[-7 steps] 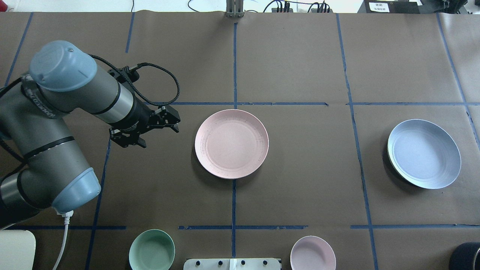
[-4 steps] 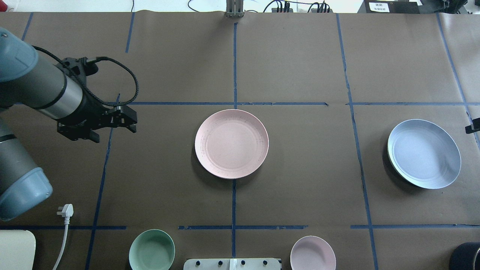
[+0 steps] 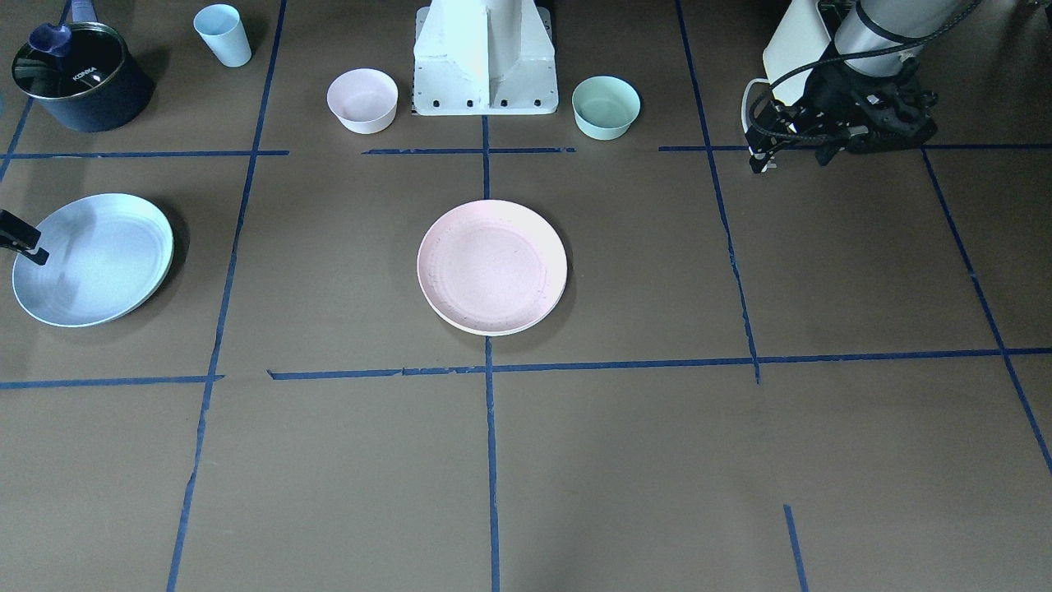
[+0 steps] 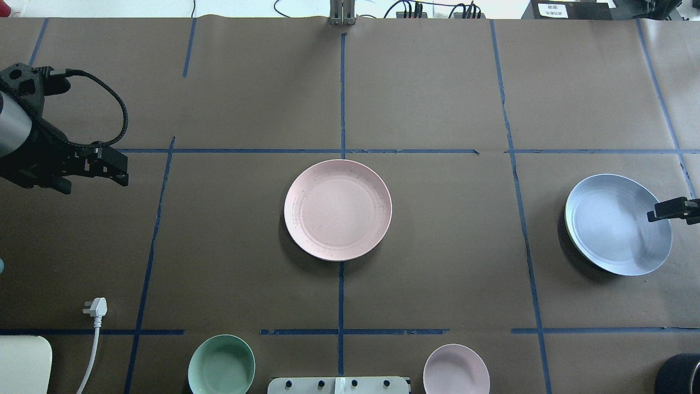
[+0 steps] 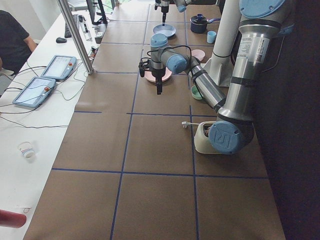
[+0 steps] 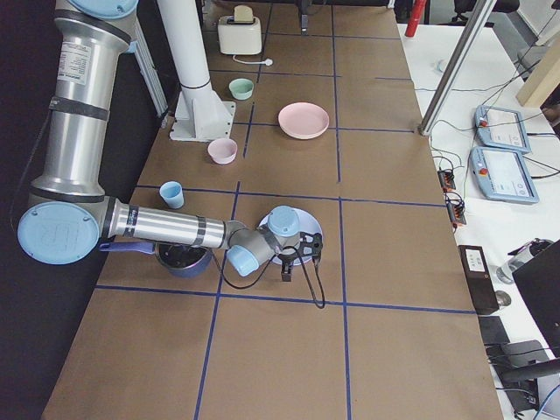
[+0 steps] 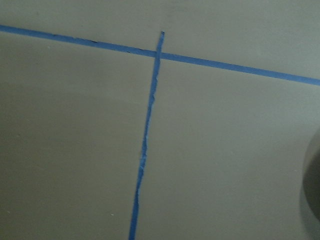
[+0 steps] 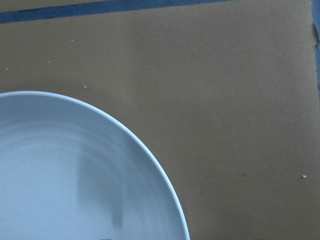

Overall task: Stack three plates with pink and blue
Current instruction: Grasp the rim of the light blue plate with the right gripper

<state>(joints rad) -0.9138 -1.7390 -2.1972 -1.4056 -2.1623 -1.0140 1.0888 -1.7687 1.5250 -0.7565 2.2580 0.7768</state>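
Note:
The pale pink plate (image 4: 337, 209) lies flat at the table's middle, also in the front view (image 3: 491, 267). The light blue plate (image 4: 618, 224) lies at the right, slightly tilted. A thin cream rim (image 4: 567, 227) shows under its left edge, so the cream plate seems to lie beneath it. My left gripper (image 4: 90, 176) is open and empty, far left of the pink plate. My right gripper (image 4: 690, 210) comes in at the right edge, one finger over the blue plate's right rim. It looks open and holds nothing. The right wrist view shows the blue plate (image 8: 75, 175) close below.
A mint bowl (image 4: 221, 365) and a small pink bowl (image 4: 456, 369) stand by the robot base (image 3: 485, 57). A dark pot (image 3: 80, 76) and a pale blue cup (image 3: 223, 34) stand near the right arm. A white plug (image 4: 95, 307) lies front left.
My left arm has drawn back to the left, away from the pink plate. My right gripper has come in from the right edge over the blue plate's rim. The plates have not moved.

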